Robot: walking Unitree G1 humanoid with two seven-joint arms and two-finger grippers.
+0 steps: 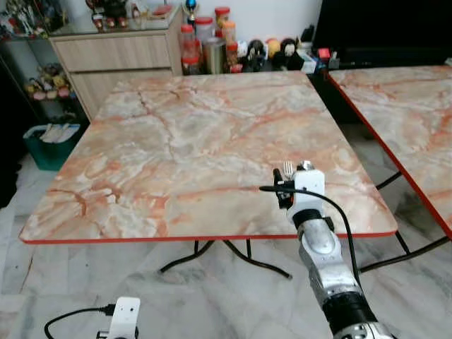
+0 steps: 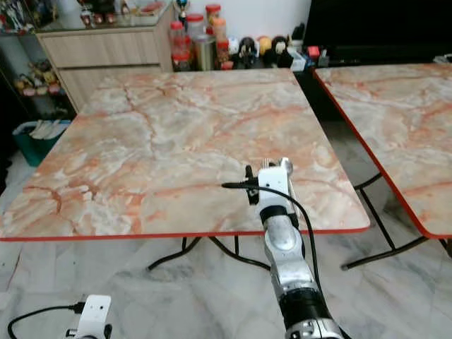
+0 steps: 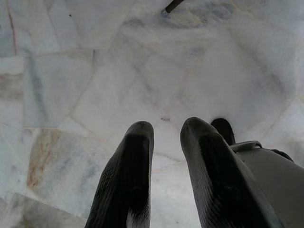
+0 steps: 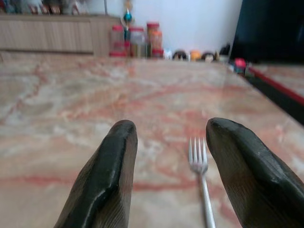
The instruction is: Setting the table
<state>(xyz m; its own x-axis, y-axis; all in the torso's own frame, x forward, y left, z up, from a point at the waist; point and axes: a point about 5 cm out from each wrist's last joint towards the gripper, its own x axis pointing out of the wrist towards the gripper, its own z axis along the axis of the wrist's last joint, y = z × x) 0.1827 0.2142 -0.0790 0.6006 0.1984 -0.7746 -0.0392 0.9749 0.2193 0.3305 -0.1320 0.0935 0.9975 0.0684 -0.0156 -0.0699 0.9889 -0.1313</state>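
Reaching over the near edge of the marble table (image 1: pixel 176 134), our right gripper (image 4: pixel 168 166) has its fingers spread apart — the fork (image 4: pixel 200 178) lies flat on the tabletop between them, ungrasped. Our left gripper (image 3: pixel 166 156) hangs over the floor (image 3: pixel 95 71), fingers slightly parted — holding nothing.

— Item one, surface?
— Square table (image 1: pixel 176 134), pink-and-cream marbled top, red edge band, black curved metal legs, standing on a pale marble-tiled floor (image 1: pixel 63 282).
— Anything lying on it?
— One silver metal fork (image 4: pixel 200 178), flat on the near right part of the top, tines pointing far.
— Adjoining items?
— Second table of the same marbled pattern (image 1: pixel 409 120), to the right, a gap between.
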